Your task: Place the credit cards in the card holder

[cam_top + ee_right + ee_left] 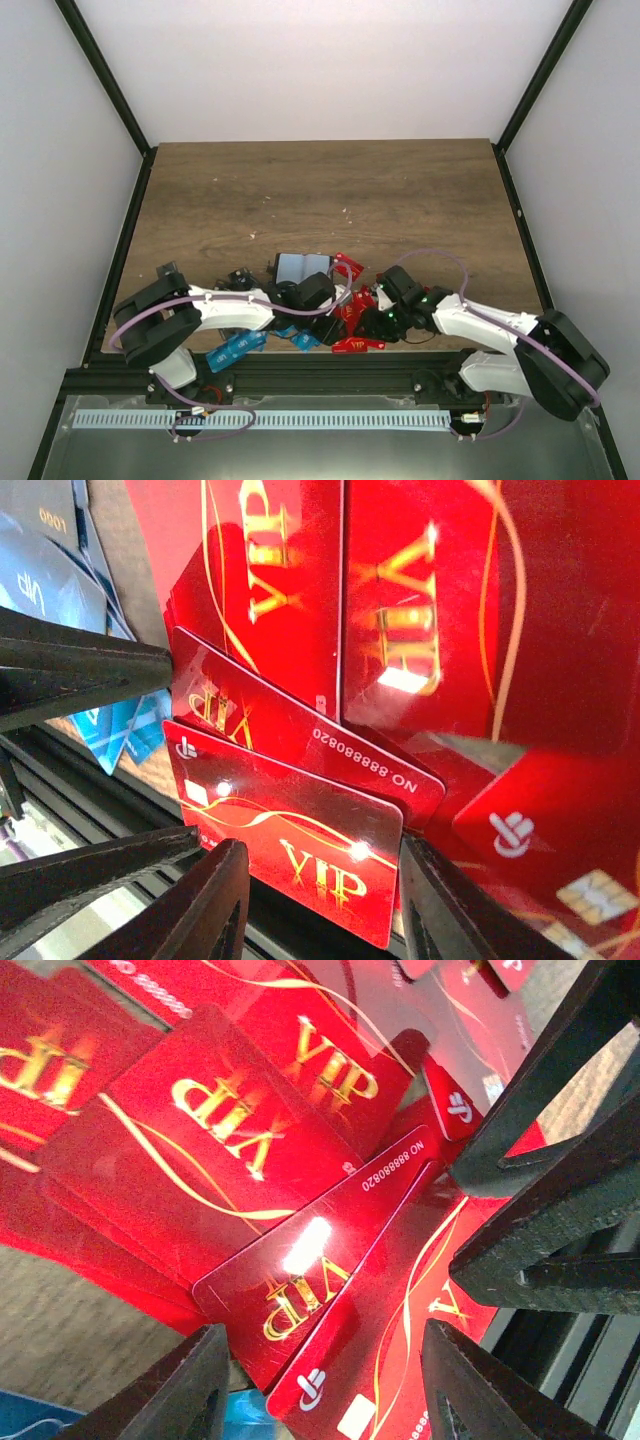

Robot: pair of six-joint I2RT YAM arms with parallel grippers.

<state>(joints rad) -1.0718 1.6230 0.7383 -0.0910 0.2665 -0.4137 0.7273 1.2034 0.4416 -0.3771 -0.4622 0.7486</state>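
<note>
Wooden table between white walls bore the cards at its near edge, between the two arms. Red cards lay fanned and overlapping at many angles, gold VIP print up. Blue cards lay just to their left. One card, also red, stood tilted off the others. Its long axis ran from the left gripper to the right gripper, with its logo-and-chip end toward the left one. Each gripper's jaws stood partway apart with that card between them, and whether either pinched it could not be told. The holder lay open just left of the red cards, beyond the blue ones, its pale inside up and its long axis across the table. Whether any card sat in it could not be told.
</note>
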